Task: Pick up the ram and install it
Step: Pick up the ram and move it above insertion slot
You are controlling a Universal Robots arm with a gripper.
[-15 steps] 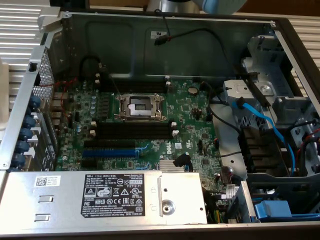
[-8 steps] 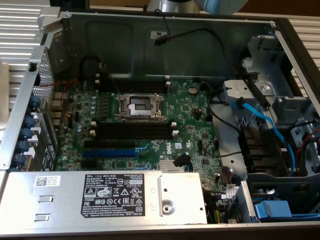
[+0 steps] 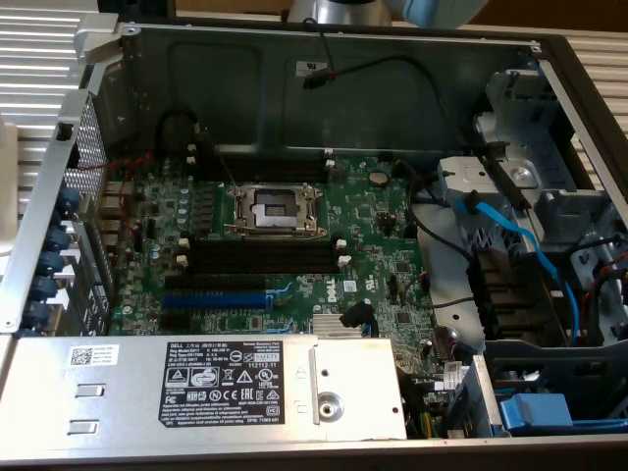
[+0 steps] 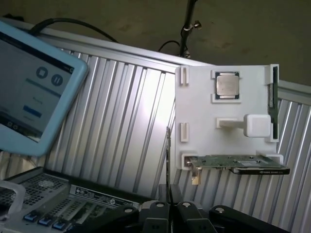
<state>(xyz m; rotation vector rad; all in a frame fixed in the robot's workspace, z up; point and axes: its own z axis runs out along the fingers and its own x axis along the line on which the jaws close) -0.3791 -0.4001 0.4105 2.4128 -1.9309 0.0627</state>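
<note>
nearly together, the jaws of the gripper (image 4: 169, 208) stand at a narrow gap, pinched on the ram (image 4: 168, 155). the ram rises from between the black fingers (image 4: 156, 216) as a thin dark line. it is seen edge-on, so chips and label strip cannot be made out, and its gripped end is hidden between the pads. the gripper body is cut off by the frame edge.

beside the ram a white holder (image 4: 199, 111) sits on a ribbed metal surface (image 4: 121, 121). the ram's free end stands just left of the holder, with a narrow gap between them in the picture. the holder carries a square processor chip (image 4: 227, 86) in a recess, a white block (image 4: 256, 125), and a green card (image 4: 238, 164) on the shelf nearest the gripper, one end sticking out past it. a dark strip (image 4: 275, 97) runs along the holder's far edge; slot or second stick, i cannot tell.

a tablet (image 4: 29, 87) in a pale blue case is partly cut off, its screen text too blurred to read.

in the exterior view the open computer case (image 3: 324, 69) shows the motherboard (image 3: 373, 245). the long black slots (image 3: 260, 257) lie bare along their length, just beside the processor socket (image 3: 275, 208), with the blue expansion slot (image 3: 211, 299) near the power supply (image 3: 221, 383). a piece of the arm (image 3: 339, 10) is cut off beyond the case's back wall.
</note>
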